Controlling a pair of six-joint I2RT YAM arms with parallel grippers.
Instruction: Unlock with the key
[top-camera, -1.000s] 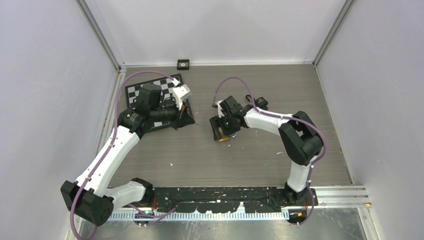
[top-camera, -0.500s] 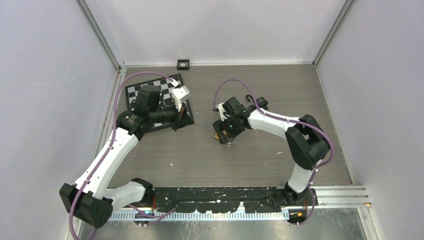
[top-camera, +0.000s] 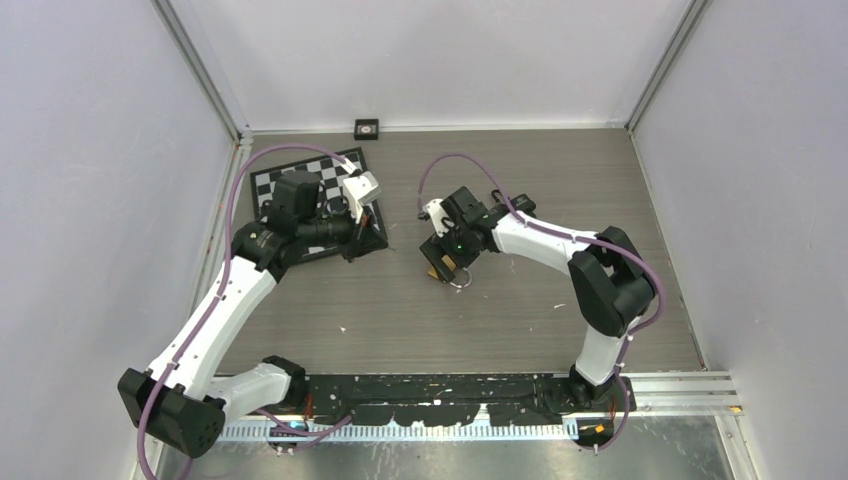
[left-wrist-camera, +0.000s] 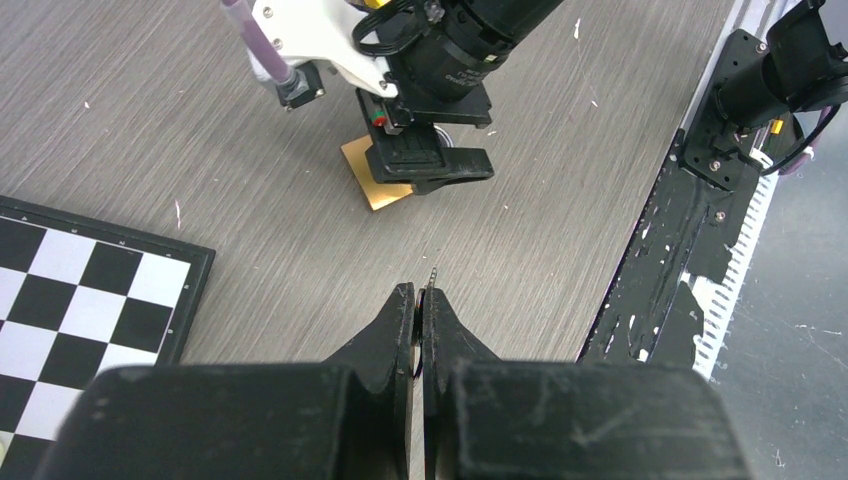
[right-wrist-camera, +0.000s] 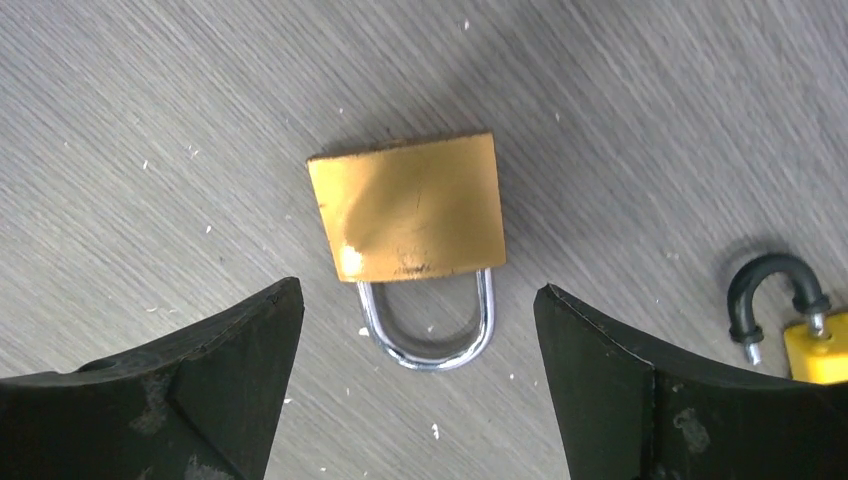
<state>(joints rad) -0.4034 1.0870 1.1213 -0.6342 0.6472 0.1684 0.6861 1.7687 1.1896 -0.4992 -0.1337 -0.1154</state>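
A brass padlock (right-wrist-camera: 410, 205) with a silver shackle (right-wrist-camera: 430, 330) lies flat on the wooden table. My right gripper (right-wrist-camera: 418, 300) hangs just above it, open wide; the shackle lies between the fingers, touching neither. From above, the padlock (top-camera: 441, 273) peeks out under the right gripper (top-camera: 447, 262). My left gripper (left-wrist-camera: 420, 295) is shut on the key, whose thin toothed tip (left-wrist-camera: 431, 275) pokes out past the fingertips. It hovers left of the padlock (left-wrist-camera: 375, 186), beside the checkerboard, and is the left gripper (top-camera: 376, 238) in the top view.
A checkerboard (top-camera: 275, 180) lies at the back left, under the left arm. A yellow padlock with a black shackle (right-wrist-camera: 775, 290) sits just right of the brass one. A small black square (top-camera: 366, 127) rests by the back wall. Black rails run along the near edge (left-wrist-camera: 690, 200).
The right gripper's jaws have spread wider over the padlock and its wrist has shifted slightly, so the shackle now shows. The left arm has stayed put, still shut.
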